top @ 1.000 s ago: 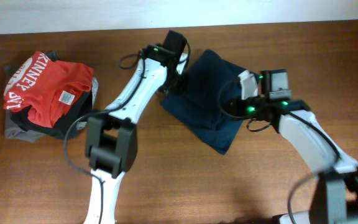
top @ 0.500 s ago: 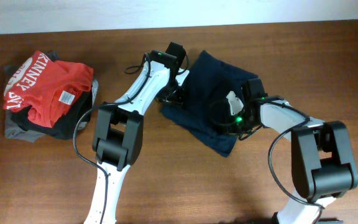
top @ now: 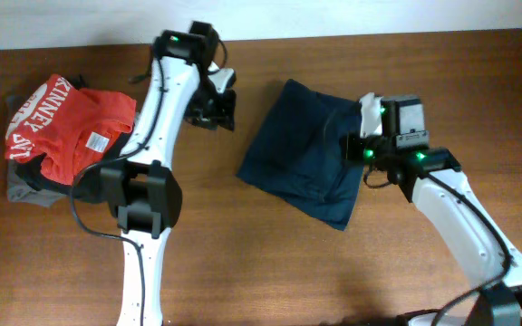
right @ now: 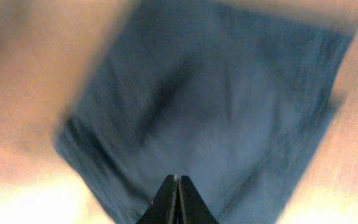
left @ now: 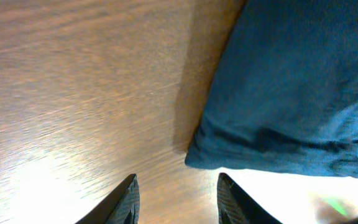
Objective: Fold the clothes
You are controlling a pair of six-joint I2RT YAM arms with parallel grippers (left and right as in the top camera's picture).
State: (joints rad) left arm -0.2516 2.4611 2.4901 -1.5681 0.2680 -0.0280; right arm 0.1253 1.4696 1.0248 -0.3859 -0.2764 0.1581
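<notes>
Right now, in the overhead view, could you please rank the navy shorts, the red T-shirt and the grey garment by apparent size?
1. Navy shorts, narrowly the largest.
2. Red T-shirt, close behind.
3. Grey garment, smallest as seen, but the T-shirt covers most of it, so its true size is unclear.

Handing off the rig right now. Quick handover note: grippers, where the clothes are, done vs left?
The left gripper is open and empty, over bare table just off a corner of the shorts.
The right gripper is shut, nothing visibly pinched, above the shorts' right side; that view is blurred.
The shorts lie mid-table, folded into a compact, lopsided bundle.
The red T-shirt pile sits at the left, apart.
Done: shorts look folded.
Left: probably squaring the bundle and folding the pile at the left.
</notes>
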